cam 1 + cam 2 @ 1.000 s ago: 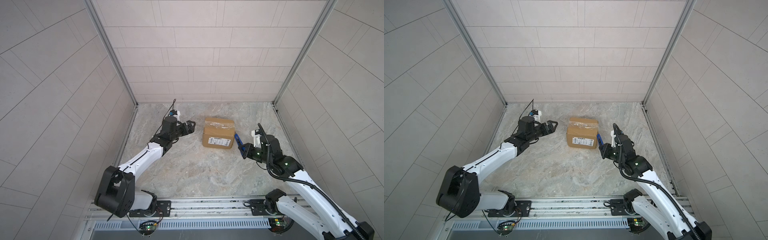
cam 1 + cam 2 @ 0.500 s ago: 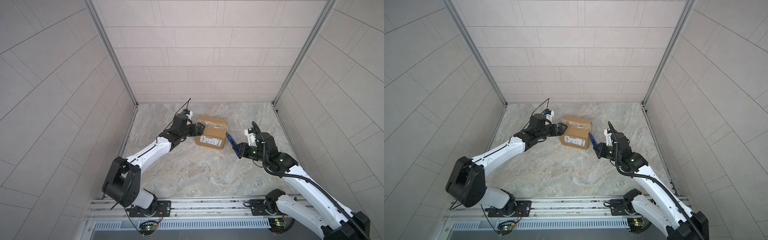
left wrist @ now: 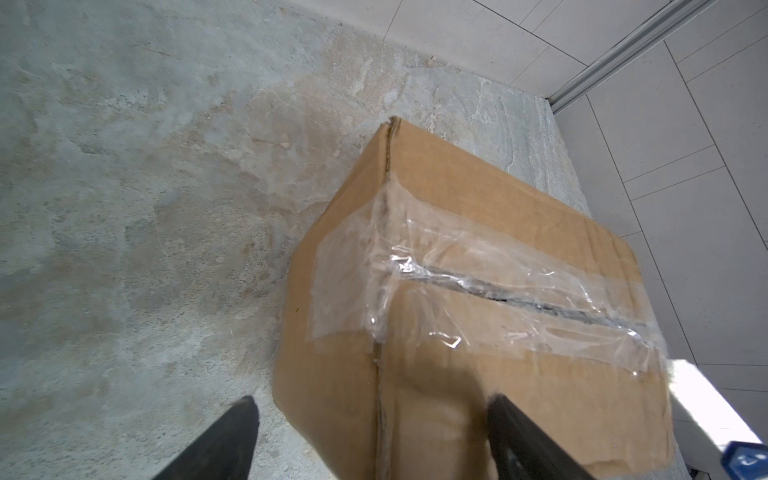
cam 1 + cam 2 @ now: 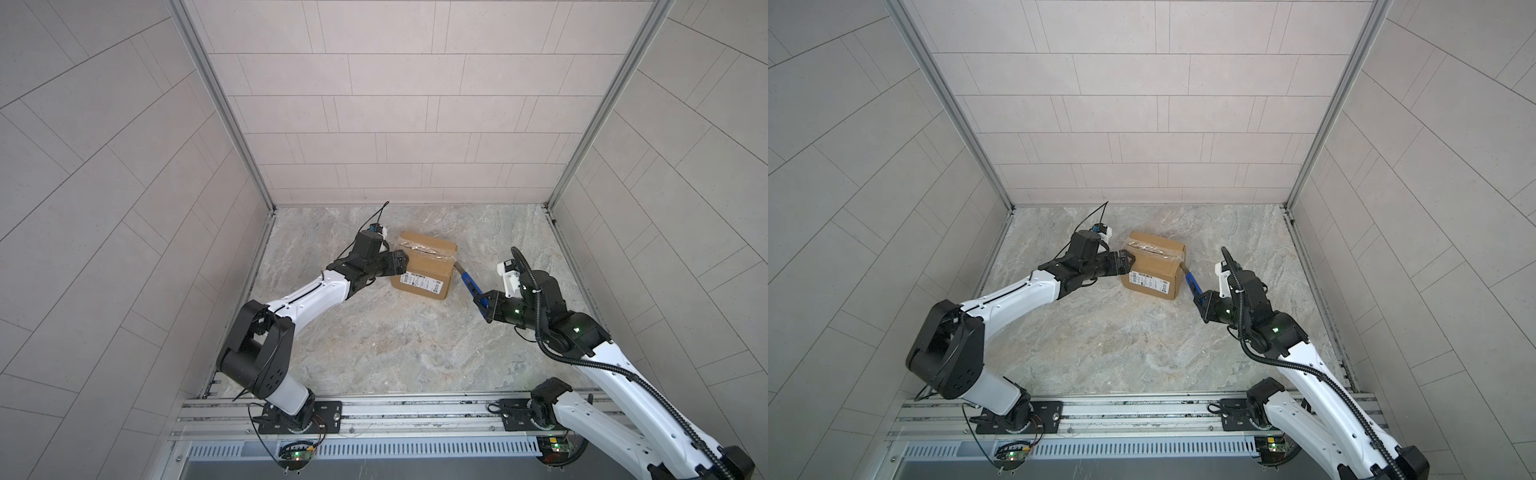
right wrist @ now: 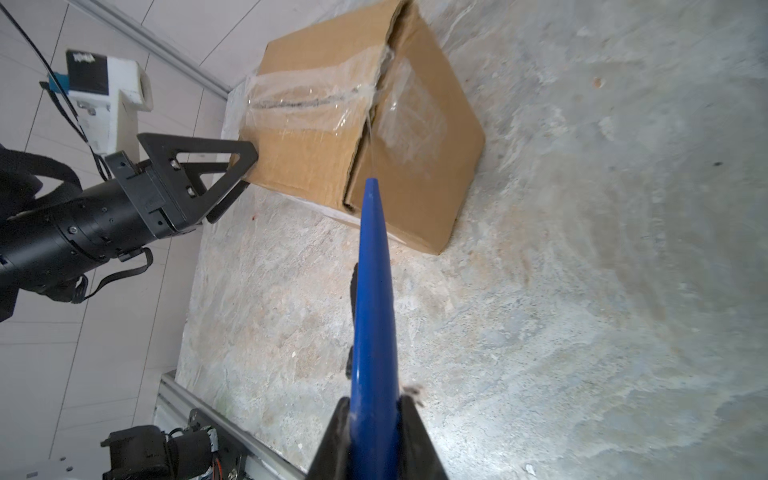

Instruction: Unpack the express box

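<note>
One brown cardboard box [image 4: 424, 266] sits askew toward the back middle of a stone-patterned table [image 4: 395, 340], flaps closed under crinkled clear tape [image 3: 478, 282] along the top seam and down both ends; one white label [image 4: 422, 284] faces front. Two grippers flank it: the left gripper [image 3: 372, 409] has jaws spread astride its left top edge, the right gripper [image 5: 376, 403] pinches one blue cutter [image 5: 372, 291] whose tip meets the box's right end. Bare table lies open in front; tiled walls [image 4: 374, 124] close three sides
</note>
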`<action>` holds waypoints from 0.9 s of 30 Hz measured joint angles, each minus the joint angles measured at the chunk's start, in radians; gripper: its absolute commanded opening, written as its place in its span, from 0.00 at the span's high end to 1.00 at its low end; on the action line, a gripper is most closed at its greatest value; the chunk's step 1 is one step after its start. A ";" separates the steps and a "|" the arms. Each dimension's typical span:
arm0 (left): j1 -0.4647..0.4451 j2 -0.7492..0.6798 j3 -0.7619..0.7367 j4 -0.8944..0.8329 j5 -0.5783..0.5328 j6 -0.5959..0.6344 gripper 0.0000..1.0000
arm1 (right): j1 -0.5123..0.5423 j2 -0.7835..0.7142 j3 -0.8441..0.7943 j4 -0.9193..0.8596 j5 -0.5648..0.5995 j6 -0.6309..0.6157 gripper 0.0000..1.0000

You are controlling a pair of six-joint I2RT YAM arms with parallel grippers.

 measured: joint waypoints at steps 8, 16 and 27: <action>0.010 -0.014 -0.014 0.006 0.008 0.000 0.09 | -0.056 -0.053 0.007 -0.098 0.071 -0.014 1.00; 0.055 -0.090 -0.054 0.024 0.067 -0.009 0.07 | -0.056 0.136 0.029 0.002 0.000 -0.047 1.00; 0.053 -0.084 -0.161 0.179 0.167 -0.080 0.07 | -0.058 0.328 0.118 0.114 -0.040 -0.119 1.00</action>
